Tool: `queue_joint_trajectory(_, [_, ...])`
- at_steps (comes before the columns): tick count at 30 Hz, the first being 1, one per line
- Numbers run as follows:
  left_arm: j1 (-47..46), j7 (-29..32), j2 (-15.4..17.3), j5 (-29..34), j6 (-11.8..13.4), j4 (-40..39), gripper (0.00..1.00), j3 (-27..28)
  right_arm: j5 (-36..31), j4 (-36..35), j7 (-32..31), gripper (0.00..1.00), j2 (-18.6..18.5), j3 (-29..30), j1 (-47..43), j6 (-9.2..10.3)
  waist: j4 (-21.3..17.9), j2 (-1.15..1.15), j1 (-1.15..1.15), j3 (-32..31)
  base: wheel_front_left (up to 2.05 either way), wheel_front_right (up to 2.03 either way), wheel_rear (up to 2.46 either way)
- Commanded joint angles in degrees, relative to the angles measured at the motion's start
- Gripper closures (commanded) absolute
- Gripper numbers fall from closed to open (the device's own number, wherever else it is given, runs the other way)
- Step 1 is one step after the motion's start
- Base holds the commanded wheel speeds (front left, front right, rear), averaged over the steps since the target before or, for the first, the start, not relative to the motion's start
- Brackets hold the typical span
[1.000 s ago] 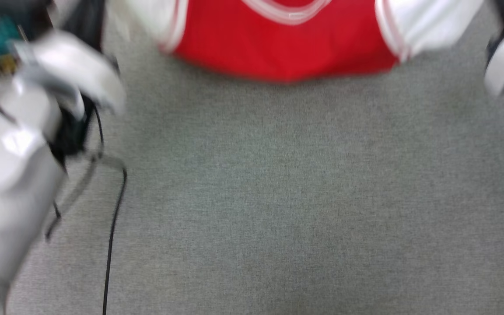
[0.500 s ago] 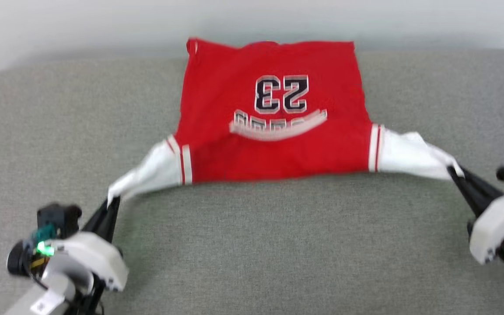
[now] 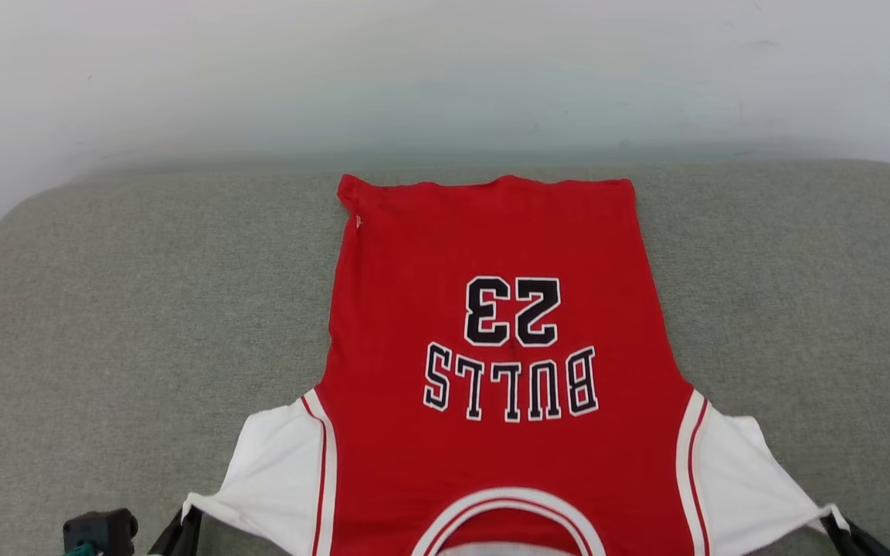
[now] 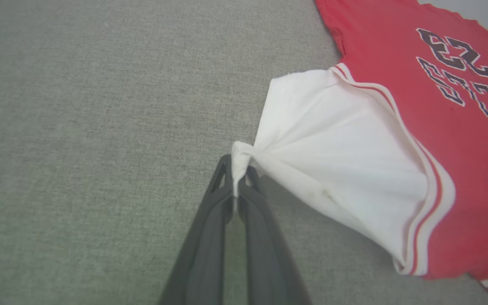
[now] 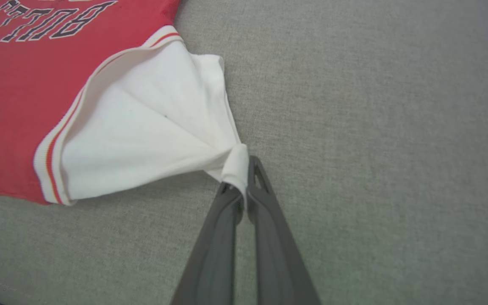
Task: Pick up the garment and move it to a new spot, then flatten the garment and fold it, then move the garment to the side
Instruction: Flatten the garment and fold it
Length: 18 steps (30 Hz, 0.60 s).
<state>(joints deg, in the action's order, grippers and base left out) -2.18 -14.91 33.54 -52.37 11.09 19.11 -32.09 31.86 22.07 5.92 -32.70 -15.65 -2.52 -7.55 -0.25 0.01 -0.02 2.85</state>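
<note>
The garment is a red T-shirt with white sleeves, printed "BULLS 23", lying flat on the grey cushion with its hem far from me and its neckline at the near edge. My left gripper is shut on the tip of the left white sleeve; the pinch shows clearly at my left gripper in its wrist view. My right gripper is shut on the tip of the right white sleeve, seen up close at my right gripper. Both sleeves are pulled taut outward.
The grey fabric cushion spreads wide on both sides of the shirt. A pale wall rises behind its far rounded edge.
The head camera has tilted up, so the whole picture shifted. The shirt body is now spread out long and flat across the cushion; both grippers keep hold of the sleeve tips.
</note>
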Motion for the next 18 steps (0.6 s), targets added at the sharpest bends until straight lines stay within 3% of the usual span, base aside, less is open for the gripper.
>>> queue_joint_trajectory(1, [1.6, -0.4, 0.0, 0.4, 0.3, 0.0, 1.00, 0.9, -0.9, -0.9, -0.7, 1.00, 0.5, 1.8, -2.7, 0.12, 0.2, -0.01, 0.02, -0.3, 0.00, 0.00, 0.00])
queue_joint_trajectory(8, [5.0, -0.4, -2.2, 2.4, 0.0, -0.9, 1.00, 2.9, -4.1, -7.2, -5.1, 1.00, 4.4, 8.8, -9.6, 0.12, 0.3, -0.01, 0.02, -0.4, 0.00, 0.00, 0.00])
queue_joint_trajectory(9, [5.0, -0.4, -2.5, 2.7, -0.1, -1.0, 1.00, 3.0, -4.6, -8.2, -5.7, 0.89, 4.8, 9.6, -9.8, 0.12, 0.3, -0.01, 0.02, -0.3, 0.00, 0.00, 0.00])
queue_joint_trajectory(10, [4.9, -0.4, -2.7, 3.0, -0.3, -1.3, 1.00, 3.1, -5.0, -9.0, -6.2, 0.53, 5.3, 10.5, -9.8, 0.12, 0.4, -0.01, 0.02, -0.2, 0.00, 0.00, 0.00])
queue_joint_trajectory(11, [4.7, -0.4, -2.9, 3.4, -0.3, -1.5, 1.00, 3.2, -5.3, -9.9, -6.6, 0.00, 5.7, 11.3, -9.8, 0.12, 0.5, -0.01, 0.02, -0.1, 0.00, 0.00, 0.00])
queue_joint_trajectory(18, [2.2, -0.4, -4.5, 6.6, -0.8, -3.8, 1.00, 3.8, -7.6, -18.0, -8.3, 0.00, 4.8, 18.5, -6.1, 0.11, 2.0, -0.01, 0.02, 1.9, 0.00, 0.00, 0.00])
